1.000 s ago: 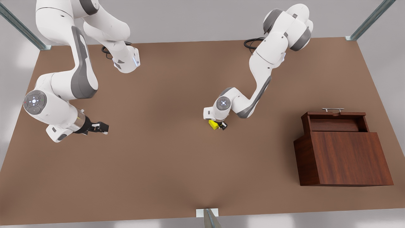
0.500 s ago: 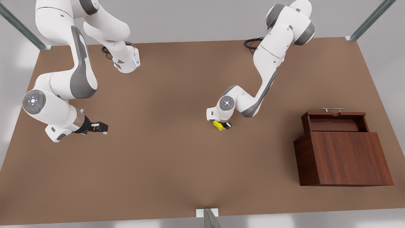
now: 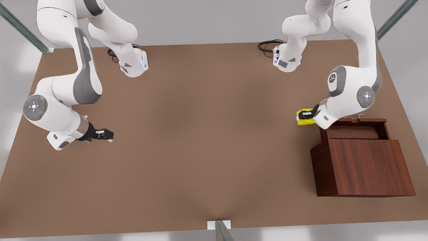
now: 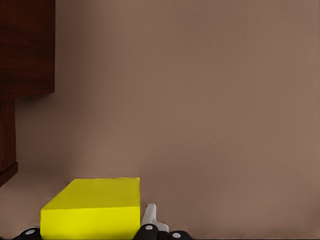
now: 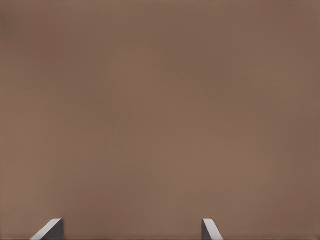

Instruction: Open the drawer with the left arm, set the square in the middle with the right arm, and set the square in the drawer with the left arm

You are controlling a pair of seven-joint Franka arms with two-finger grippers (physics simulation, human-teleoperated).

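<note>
The square [image 3: 305,119] is being carried from the counter [image 3: 200,150] middle to just beside the open drawer [image 3: 356,129], squeezed in the left gripper [image 3: 306,115] fingers. Next: drop it in. The right gripper [image 3: 106,134] is waiting far off, fingers apart w/ nothing in them.

**Materials and finishes on view**

Yellow cube [image 3: 305,120]: smooth, matt, plastic-looking, clamped between the left gripper's [image 3: 306,116] black matt fingers [image 4: 150,231], one white-padded. Cabinet [image 3: 362,167] beside those fingers: dark reddish-brown wood grain with slight sheen; drawer [image 3: 356,129] of matching wood. Tabletop [image 3: 200,150]: plain matt brown, unmarked. Arm shells: glossy white plastic with grey bands. Right gripper [image 3: 107,135]: black matt, its pale fingertips [image 5: 50,230] spread over bare tabletop.
</note>
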